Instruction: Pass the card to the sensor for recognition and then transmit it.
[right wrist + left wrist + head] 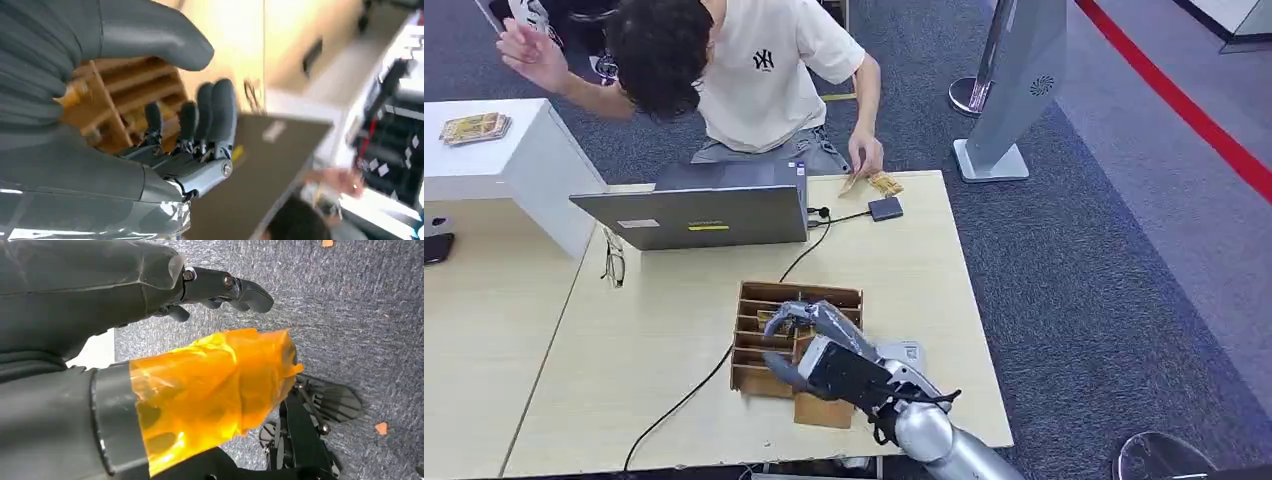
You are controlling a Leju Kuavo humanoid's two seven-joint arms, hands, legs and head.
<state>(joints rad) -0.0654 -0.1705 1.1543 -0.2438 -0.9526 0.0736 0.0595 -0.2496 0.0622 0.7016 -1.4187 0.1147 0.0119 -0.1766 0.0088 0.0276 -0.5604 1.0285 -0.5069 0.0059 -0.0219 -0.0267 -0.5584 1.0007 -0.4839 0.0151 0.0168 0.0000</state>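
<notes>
My right hand (819,345) hovers over a wooden slotted card box (764,300) near the table's front edge, fingers spread and nothing visible in them. The right wrist view shows that hand (165,145) with thumb and fingers apart above the box (125,95). A small dark sensor (885,208) lies at the table's far side, wired to the laptop. Beside it lie yellow cards (882,183), touched by a person's hand (865,155). My left hand (190,365), its thumb wrapped in orange tape, hangs over grey carpet and holds nothing.
A grey laptop (699,210) stands at the far side of the table (924,300), glasses (613,262) beside it and a black cable (694,390) crossing the top. A person (744,70) leans over behind. A white cabinet (514,160) at left carries more cards (474,127).
</notes>
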